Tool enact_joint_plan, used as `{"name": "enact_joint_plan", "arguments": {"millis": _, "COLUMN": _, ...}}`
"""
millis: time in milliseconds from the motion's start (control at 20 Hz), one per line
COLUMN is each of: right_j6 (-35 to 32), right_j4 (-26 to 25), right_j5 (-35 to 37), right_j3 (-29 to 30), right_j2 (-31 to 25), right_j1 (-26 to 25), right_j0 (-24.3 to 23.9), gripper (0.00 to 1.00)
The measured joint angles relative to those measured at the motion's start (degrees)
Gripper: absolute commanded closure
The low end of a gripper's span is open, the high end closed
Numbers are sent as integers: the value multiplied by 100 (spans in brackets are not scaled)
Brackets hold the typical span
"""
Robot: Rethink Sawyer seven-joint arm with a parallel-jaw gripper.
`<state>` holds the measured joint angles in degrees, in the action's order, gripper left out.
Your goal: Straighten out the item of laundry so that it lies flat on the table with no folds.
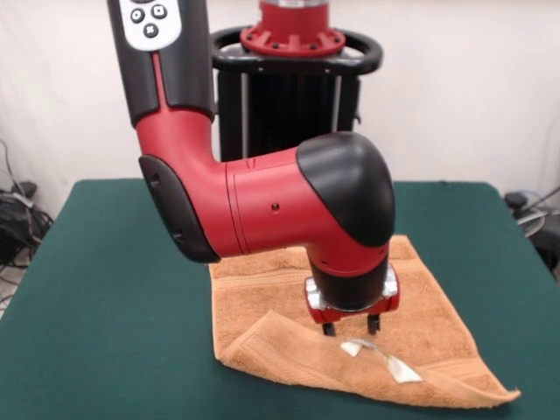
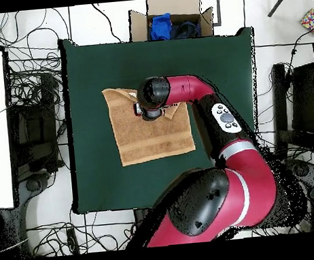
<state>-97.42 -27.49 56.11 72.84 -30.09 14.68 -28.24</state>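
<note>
Nearest to the front camera lay the folded-over edge of the orange-tan terry towel (image 1: 289,359), a flap turned back onto the rest of the cloth so that its underside faced up. On this flap the small white care tag (image 1: 382,359) was visible, lying flat and a little crumpled. A woven band ran across the towel near its far edge. The towel rested on the dark green table (image 1: 105,297), right of the middle in the front view; its near right corner came to a point well short of the table's front edge.

The gripper (image 1: 350,327) hung just above the towel, close behind the tag. Its two short dark fingers (image 1: 328,329) stood apart with a clear gap between them and nothing was held in it. I could not tell whether the tips touched the cloth.

In the overhead view the towel (image 2: 150,132) lay left of the table's centre, and the red and black arm (image 2: 183,89) reached over its upper part. A cardboard box (image 2: 171,21) with blue items stood beyond the table's far edge.
</note>
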Motion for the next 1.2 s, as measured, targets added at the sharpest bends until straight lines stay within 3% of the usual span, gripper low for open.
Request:
{"name": "enact_joint_plan", "arguments": {"millis": 800, "right_j6": 1, "right_j4": -2, "right_j5": -20, "right_j3": 32, "right_j2": -7, "right_j1": 20, "right_j0": -15, "gripper": 0}}
{"name": "enact_joint_plan", "arguments": {"millis": 1200, "right_j6": 1, "right_j4": -182, "right_j5": -428, "right_j3": 180, "right_j2": -7, "right_j1": 200, "right_j0": -31, "gripper": 0}}
